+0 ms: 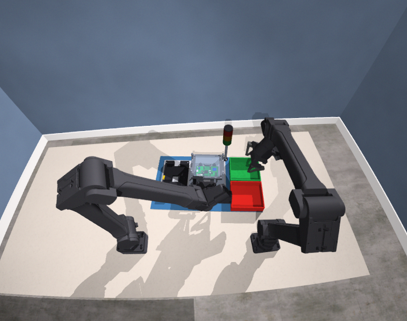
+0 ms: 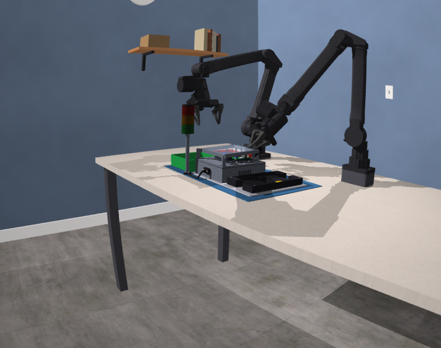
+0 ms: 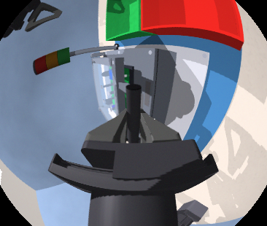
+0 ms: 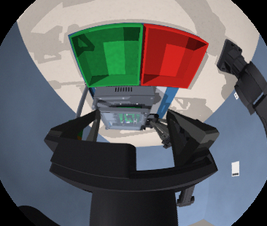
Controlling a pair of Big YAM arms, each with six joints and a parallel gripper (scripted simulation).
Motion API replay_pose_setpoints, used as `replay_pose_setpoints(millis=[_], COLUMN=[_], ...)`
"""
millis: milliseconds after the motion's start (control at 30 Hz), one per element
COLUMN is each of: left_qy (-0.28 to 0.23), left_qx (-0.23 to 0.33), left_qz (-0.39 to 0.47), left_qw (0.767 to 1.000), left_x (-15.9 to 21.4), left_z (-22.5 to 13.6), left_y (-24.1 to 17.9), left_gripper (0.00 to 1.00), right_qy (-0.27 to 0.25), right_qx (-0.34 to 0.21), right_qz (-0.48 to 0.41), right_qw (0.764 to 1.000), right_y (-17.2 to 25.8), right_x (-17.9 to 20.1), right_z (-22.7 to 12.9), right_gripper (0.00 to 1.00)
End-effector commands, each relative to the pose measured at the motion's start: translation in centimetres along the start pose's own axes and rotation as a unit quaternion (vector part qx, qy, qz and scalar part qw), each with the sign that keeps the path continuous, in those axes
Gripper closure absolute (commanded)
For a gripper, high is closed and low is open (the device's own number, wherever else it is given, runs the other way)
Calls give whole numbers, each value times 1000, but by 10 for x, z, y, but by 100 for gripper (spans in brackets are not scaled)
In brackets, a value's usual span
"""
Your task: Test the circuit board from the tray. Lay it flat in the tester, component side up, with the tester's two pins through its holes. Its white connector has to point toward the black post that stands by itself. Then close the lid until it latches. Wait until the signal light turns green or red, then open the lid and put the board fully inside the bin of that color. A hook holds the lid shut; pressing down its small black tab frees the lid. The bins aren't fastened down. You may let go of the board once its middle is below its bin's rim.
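Note:
The circuit board lies component side up in the grey tester, seen through the clear lid. The lid is almost level, with a gap under it in the exterior view. My left gripper is shut on the lid's black handle at the lid's front edge. My right gripper is open and empty, high above the green bin. The signal light shows dull red, orange and green sections. The left arm hides the hook in the top view.
The black tray stands beside the tester without a board. The green bin and red bin adjoin on the tester's other side. The signal light's thin pole rises behind the tester.

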State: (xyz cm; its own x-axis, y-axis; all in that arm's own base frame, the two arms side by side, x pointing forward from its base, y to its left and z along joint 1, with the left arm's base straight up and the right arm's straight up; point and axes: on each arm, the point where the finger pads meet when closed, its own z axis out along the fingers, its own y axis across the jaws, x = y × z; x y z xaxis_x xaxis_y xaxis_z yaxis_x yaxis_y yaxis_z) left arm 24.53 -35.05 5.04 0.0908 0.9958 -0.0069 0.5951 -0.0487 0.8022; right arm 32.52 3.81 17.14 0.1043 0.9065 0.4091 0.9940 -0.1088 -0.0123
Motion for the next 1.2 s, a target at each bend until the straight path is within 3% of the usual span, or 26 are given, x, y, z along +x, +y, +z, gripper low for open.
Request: replay_pose_setpoints(millis=[0,600,900,1167], left_qy=[31,42,0,10], left_qx=[22,41,-15,-3], left_qz=[30,49,-13,0], left_qw=[999,997,1000,1000], left_x=[25,39,-10,3], left_z=[18,19,33,32], left_y=[-26,-41,-13,-24], left_gripper=[91,91,91,91], right_qy=[1,1,1,1], right_qx=[-13,-13,-13,-13], right_qz=[3,3,3,3], right_qw=[1000,1000,1000,1000], right_y=[11,11,11,11], right_x=[4,4,4,4], right_z=[-10,-10,-10,-10], right_gripper=[0,0,0,0])
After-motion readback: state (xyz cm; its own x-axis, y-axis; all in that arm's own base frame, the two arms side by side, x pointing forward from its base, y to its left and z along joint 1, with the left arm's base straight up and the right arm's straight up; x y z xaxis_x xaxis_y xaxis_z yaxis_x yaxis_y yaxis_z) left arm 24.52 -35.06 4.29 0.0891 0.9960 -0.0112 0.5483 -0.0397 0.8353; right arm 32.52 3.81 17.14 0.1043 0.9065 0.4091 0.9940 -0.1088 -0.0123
